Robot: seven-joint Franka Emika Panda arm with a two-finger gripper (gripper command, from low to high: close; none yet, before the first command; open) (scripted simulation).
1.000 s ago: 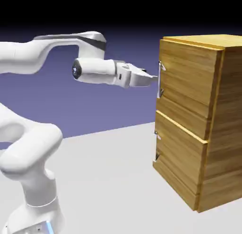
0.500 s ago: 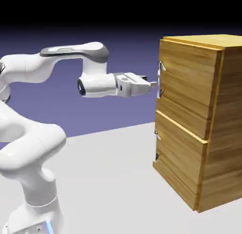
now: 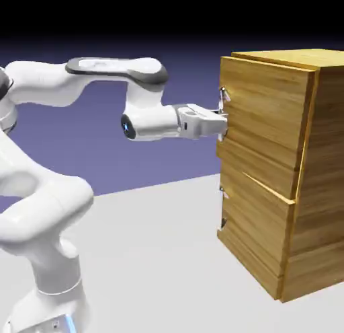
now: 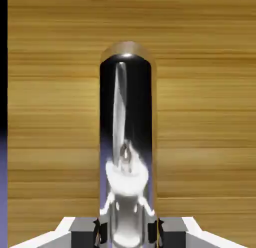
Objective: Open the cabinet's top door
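A: Position of the gripper (image 3: 224, 124)?
B: At the handle (image 3: 223, 103) of the top door (image 3: 265, 109), on the upper front of the cabinet (image 3: 326, 157). One arm (image 3: 148, 123) only, so no choice of nearer hand.
A: State of the fingers?
B: Clenched on the handle. In the hand view the fingertips (image 4: 128, 232) press in from either side of the shiny bar, which runs up the picture between them.
A: Long axis of the handle?
B: Upright in the exterior view, along the door edge on the exterior view's left. The gripper comes in roughly level, so it lies across the bar. It sits toward the bar's lower part; the upper mount shows above it.
A: Where does the door lie from the gripper?
B: Directly beyond the fingertips, toward the exterior view's right. Its handle-side edge stands slightly proud of the cabinet body, with a narrow dark gap near the top. I judge the door just ajar. The lower door (image 3: 255, 220) appears closed.
A: What does the coming move turn on?
B: The offset from handle to hinge. I infer the hinge is at the edge opposite the handle. The pull should start back toward the robot, then curve around that edge, with the wrist turning along. A straight pull could let the smooth bar slip.
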